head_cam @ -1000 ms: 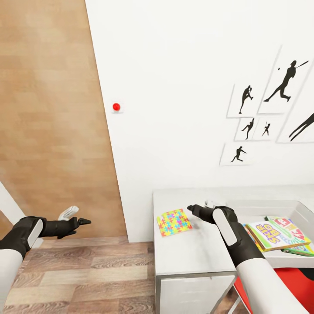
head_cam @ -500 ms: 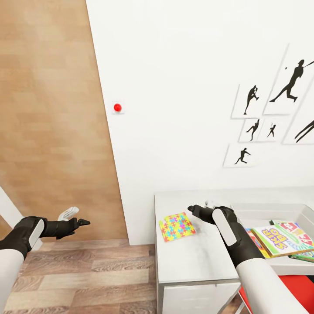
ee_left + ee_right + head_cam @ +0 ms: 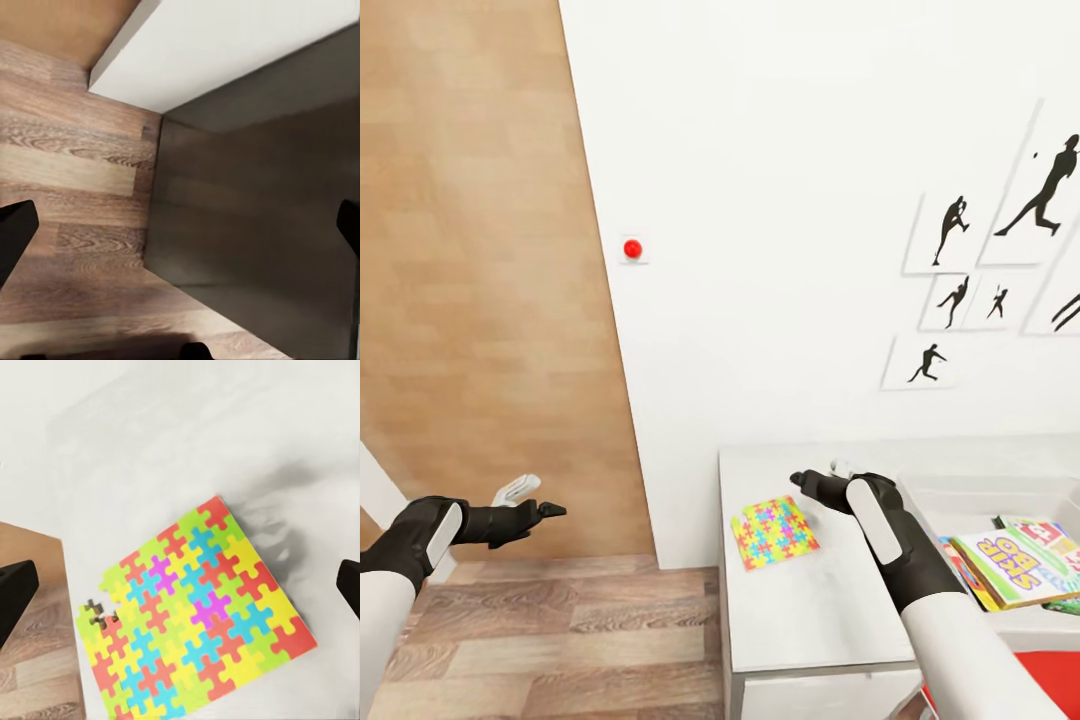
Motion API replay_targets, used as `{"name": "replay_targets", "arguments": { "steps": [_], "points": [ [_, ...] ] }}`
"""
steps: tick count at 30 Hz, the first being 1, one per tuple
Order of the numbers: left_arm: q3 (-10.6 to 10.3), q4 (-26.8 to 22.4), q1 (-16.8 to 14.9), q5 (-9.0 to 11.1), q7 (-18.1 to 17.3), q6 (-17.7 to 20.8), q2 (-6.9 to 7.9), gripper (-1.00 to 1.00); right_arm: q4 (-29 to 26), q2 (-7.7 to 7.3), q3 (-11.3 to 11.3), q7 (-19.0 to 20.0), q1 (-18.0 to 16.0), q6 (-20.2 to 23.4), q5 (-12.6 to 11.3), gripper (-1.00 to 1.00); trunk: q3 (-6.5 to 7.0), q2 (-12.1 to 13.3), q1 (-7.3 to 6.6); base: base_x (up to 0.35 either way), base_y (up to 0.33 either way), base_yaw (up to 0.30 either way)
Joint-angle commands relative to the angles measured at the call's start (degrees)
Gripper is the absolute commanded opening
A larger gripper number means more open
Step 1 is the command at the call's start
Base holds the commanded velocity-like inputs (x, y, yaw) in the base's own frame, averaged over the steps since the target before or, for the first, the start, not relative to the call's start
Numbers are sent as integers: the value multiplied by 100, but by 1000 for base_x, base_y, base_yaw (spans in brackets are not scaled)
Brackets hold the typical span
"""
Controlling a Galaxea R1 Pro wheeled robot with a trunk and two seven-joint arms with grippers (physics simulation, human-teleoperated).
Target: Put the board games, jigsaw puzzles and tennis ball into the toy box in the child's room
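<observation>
One jigsaw puzzle (image 3: 775, 530) lies flat near the left end of the pale table (image 3: 810, 610); in the right wrist view the puzzle (image 3: 195, 622) has a small gap at one corner. My right gripper (image 3: 800, 481) hovers open just above and behind it, fingers wide apart (image 3: 180, 589). The light-grey toy box (image 3: 1000, 484) stands at the table's right, holding a yellow-green board game (image 3: 1015, 565) and another cover (image 3: 1052, 533). My left gripper (image 3: 555, 511) is open over the wood floor, left of the table (image 3: 180, 232). The bed and tennis ball are out of view.
A white wall with a red button (image 3: 631, 248) and black silhouette pictures (image 3: 958, 232) stands behind the table. A wooden panel (image 3: 480, 280) fills the left. The table's dark side panel (image 3: 262, 225) is close to the left gripper. Something red (image 3: 1050, 675) sits under the table.
The whole view has shifted, so the table, puzzle and toy box now sit further right and lower in the picture. Both arms hold the same pose, grippers still open.
</observation>
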Motion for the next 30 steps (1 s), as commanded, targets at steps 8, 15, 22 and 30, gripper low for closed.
{"name": "replay_targets", "arguments": {
  "steps": [8, 15, 22, 30],
  "points": [
    [14, -1, -5, 35, 5, 43, -9, 100, 4, 1, 25, -59, -1, 7, -54, 100, -13, -13, 5, 74, 18, 0],
    [14, -1, -5, 43, 5, 42, -10, 100, 64, -1, 24, -59, -2, 7, -57, 100, -13, -13, 5, 75, 3, 0],
    [14, -1, -5, 50, 4, 42, -12, 100, 283, -11, 20, -59, -4, 7, -53, 100, -27, -13, 5, 19, 1, 0],
    [14, -1, -5, 53, 3, 42, -14, 100, 393, -20, 19, -59, -5, 7, -51, 100, -77, -13, 5, 4, 0, 0]
  ]
}}
